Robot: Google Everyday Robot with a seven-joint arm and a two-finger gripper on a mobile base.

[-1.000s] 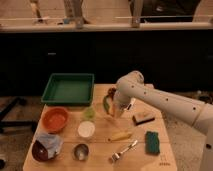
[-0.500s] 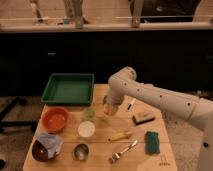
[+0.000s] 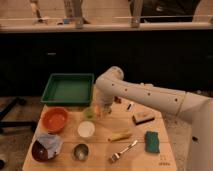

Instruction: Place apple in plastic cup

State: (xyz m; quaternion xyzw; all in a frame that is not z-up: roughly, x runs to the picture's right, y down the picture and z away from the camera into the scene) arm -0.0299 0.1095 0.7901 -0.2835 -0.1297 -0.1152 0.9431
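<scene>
Just right of cup (image 3: 89, 113) and slightly farther: gripper (image 3: 103, 107), pointing down, close beside the rim. Grip state: shut. No apple visible anywhere apart, so probably tucked inside the gripper. Next, as a judgement: short shift left over cup mouth, then release.

Smooth white arm (image 3: 150, 97) with rounded joints, small dark dots; its seemingly pale end effector (image 3: 101, 108) hangs over the table (image 3: 98, 151).
</scene>
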